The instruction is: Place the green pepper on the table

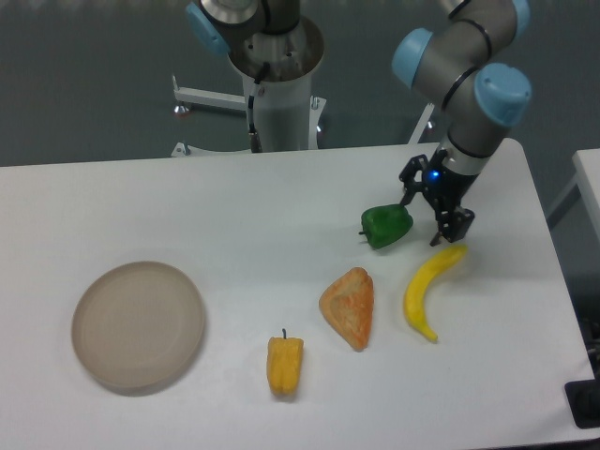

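Resting on the table: green pepper, lying just beside spread-jawed gripper, contact between them being hard to judge.

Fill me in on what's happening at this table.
The robot arm's gripper stands just right of the green pepper, which lies on the white table; whether it still touches the pepper is unclear. Nearby lie a banana, a pastry, a yellow pepper and an empty plate.
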Robot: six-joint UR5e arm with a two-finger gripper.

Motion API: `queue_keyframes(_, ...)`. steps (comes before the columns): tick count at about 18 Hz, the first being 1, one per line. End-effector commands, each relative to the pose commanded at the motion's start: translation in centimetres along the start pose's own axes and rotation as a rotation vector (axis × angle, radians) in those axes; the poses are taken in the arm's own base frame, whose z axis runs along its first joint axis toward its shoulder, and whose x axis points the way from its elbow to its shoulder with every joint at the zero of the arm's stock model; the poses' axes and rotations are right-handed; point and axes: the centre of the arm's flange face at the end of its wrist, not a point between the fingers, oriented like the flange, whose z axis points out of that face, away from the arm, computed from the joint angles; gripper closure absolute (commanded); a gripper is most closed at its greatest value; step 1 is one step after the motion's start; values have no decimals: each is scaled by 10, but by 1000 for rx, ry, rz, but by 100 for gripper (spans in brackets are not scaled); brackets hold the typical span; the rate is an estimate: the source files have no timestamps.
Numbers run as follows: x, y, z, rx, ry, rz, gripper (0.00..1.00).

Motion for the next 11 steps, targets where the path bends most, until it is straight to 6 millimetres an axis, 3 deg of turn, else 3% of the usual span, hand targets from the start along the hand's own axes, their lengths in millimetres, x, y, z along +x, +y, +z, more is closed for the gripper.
queue_keyframes(3,-9,-13,-10,-6,-29,-42,0)
queue_keyframes(7,-39,-40,-16,-43,-88,-88,0)
queue_keyframes(11,-66,-74,-6,-126,-113,-69,0)
